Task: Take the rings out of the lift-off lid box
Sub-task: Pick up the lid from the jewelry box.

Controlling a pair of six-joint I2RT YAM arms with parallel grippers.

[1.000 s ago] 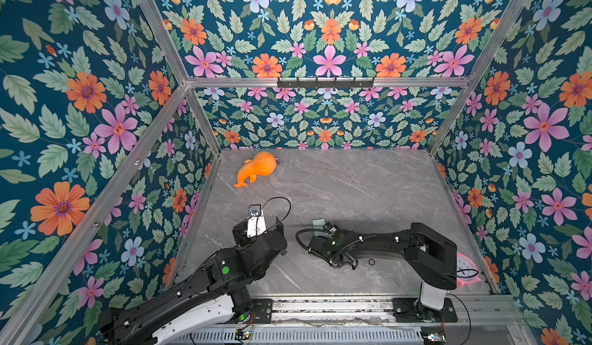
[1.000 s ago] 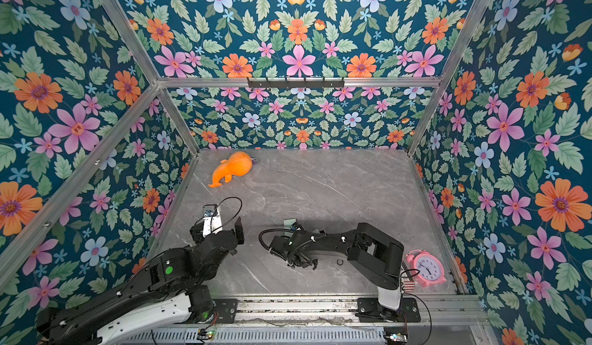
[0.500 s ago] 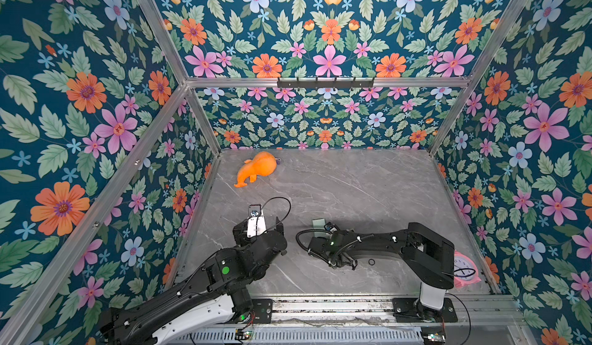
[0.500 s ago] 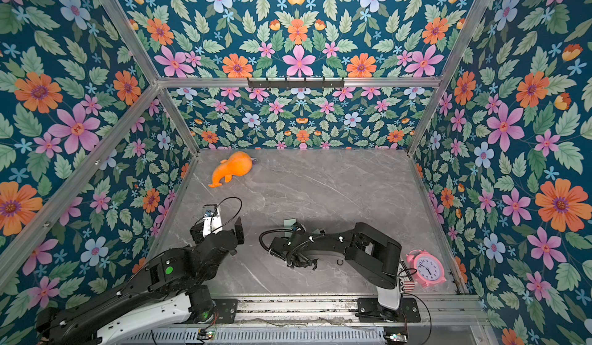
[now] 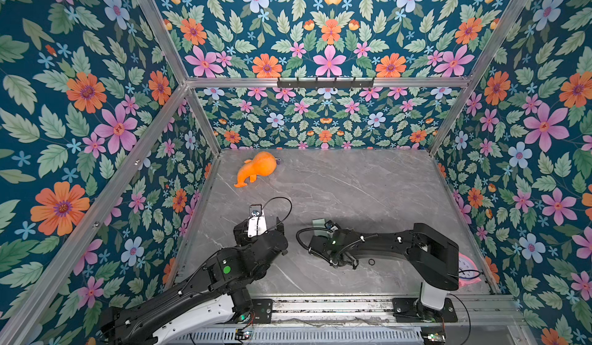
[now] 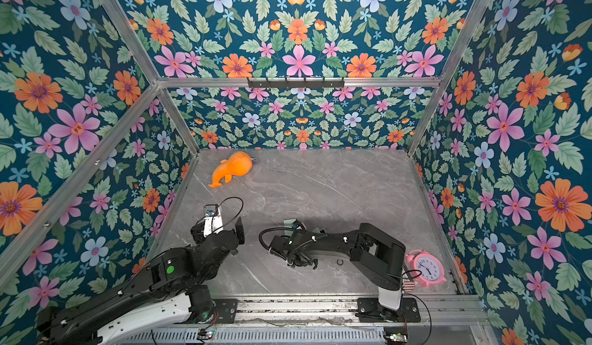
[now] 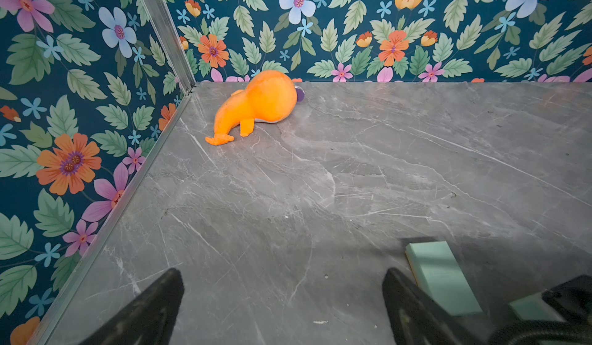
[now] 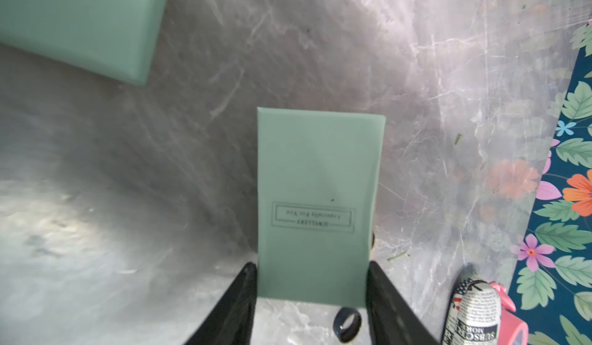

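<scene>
In the right wrist view my right gripper [image 8: 311,265] is shut on a mint-green piece of the lift-off lid box [image 8: 315,180]; a framed label is printed on it, and a finger presses each long side. A black ring [image 8: 347,323] lies on the table just beneath it, between the fingers. A second plain green box piece [image 8: 77,20] lies apart. In both top views a ring [image 5: 371,261] [image 6: 340,262] lies on the table beside the right gripper [image 5: 344,260]. My left gripper [image 7: 282,273] stands open over bare table, with a green box piece [image 7: 443,276] beside it.
An orange plush toy [image 5: 256,168] lies at the back left by the wall. A pink alarm clock [image 6: 424,268] stands at the front right, close to the right arm's base. Flowered walls enclose the grey marble table [image 5: 352,183] on three sides.
The right gripper's jaws have drawn in onto the labelled green box piece, and the right arm has shifted slightly. The left arm has not moved.
</scene>
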